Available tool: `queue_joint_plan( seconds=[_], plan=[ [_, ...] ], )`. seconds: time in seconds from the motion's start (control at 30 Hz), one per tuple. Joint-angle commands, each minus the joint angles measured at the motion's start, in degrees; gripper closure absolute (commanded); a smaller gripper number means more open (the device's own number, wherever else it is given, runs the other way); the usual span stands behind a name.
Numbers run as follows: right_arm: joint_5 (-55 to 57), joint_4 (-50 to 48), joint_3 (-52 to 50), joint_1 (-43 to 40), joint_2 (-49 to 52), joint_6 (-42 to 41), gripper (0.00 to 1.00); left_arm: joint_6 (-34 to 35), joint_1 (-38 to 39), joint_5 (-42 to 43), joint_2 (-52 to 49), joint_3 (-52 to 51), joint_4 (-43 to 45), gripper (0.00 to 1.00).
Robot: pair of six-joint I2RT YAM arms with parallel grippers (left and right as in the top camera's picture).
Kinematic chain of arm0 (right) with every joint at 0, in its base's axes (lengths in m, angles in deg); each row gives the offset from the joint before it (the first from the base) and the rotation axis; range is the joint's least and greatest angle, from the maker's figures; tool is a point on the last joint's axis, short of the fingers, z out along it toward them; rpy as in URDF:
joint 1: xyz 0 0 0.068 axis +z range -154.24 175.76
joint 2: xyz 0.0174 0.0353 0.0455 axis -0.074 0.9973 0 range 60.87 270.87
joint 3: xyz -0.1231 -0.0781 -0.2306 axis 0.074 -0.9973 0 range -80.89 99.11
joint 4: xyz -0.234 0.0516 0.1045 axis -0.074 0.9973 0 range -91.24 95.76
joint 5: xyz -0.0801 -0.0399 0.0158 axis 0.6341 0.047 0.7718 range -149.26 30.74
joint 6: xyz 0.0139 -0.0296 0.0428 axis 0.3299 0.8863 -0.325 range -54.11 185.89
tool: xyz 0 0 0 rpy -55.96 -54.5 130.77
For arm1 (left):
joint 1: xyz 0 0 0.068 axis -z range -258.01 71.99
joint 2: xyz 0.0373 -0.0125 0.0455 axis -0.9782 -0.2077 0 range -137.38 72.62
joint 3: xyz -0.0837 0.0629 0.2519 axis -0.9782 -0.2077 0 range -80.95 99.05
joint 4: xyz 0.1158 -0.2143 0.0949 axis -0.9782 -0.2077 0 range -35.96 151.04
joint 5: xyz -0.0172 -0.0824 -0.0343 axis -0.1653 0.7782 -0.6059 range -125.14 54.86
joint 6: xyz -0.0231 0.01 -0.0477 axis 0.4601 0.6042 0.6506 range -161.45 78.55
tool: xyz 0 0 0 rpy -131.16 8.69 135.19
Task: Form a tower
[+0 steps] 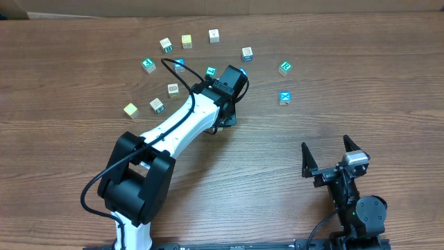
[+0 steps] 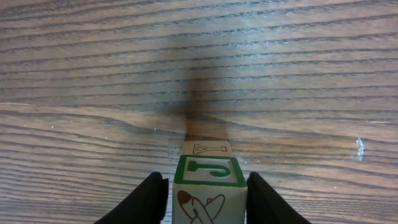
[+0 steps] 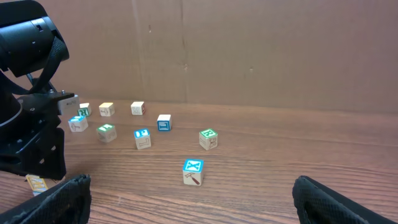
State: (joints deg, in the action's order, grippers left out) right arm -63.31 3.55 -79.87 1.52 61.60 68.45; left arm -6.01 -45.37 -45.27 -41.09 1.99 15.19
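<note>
In the left wrist view a cream cube with a green J face and a brown plane drawing on its side stands between my left gripper fingers. A thin gap shows at the left finger, and the right finger lies at the cube's edge. Just past that cube a cream face marked Y shows lower down, so this looks like the tower. From overhead the left gripper hides it. A blue-faced cube with a white X sits alone on the table. My right gripper stands wide open and holds nothing.
Several loose cubes lie in an arc behind the left arm, among them a yellow one, a teal one and a green-faced one. The left arm crosses the table's left half. A cardboard wall backs the table.
</note>
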Motion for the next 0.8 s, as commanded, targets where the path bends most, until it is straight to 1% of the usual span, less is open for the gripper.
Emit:
queue_joint_plan(
  seconds=[0.0,0.13,0.17,0.23,0.33,0.53,0.6,0.63,0.67,0.73,0.77],
  plan=[
    [0.3,-0.2,-0.6,0.4,-0.5,0.1,0.0,0.3,0.3,-0.4,-0.9,0.5,-0.2,0.59],
    [0.3,-0.2,-0.6,0.4,-0.5,0.1,0.0,0.3,0.3,-0.4,-0.9,0.5,-0.2,0.52],
    [0.3,-0.2,-0.6,0.4,-0.5,0.1,0.0,0.3,0.3,-0.4,-0.9,0.6,-0.2,0.49],
    [0.3,-0.2,-0.6,0.4,-0.5,0.1,0.0,0.3,0.2,-0.4,-0.9,1.2,-0.2,0.38],
    [0.3,-0.2,-0.6,0.4,-0.5,0.1,0.0,-0.6,-0.6,-0.4,-0.9,4.2,-1.4,0.37],
    [0.3,-0.2,-0.6,0.4,-0.5,0.1,0.0,-4.5,-4.0,-0.6,-0.9,17.4,-8.9,0.35],
    [0.3,-0.2,-0.6,0.4,-0.5,0.1,0.0,-5.9,-6.9,-0.6,-0.9,24.7,-12.7,0.3],
    [0.3,-0.2,-0.6,0.4,-0.5,0.1,0.0,-6.4,-8.1,-0.5,-0.9,26.9,-13.7,0.29],
    [0.3,-0.2,-0.6,0.4,-0.5,0.1,0.0,-7.2,-9.4,-0.5,-0.9,28.7,-14.3,0.28],
    [0.3,-0.2,-0.6,0.4,-0.5,0.1,0.0,-9.7,-12.3,-0.5,-0.9,31.4,-15.0,0.21],
    [0.3,-0.2,-0.6,0.4,-0.5,0.1,0.0,-10.6,-13.7,-0.5,-0.9,31.9,-14.9,0.21]
  ],
)
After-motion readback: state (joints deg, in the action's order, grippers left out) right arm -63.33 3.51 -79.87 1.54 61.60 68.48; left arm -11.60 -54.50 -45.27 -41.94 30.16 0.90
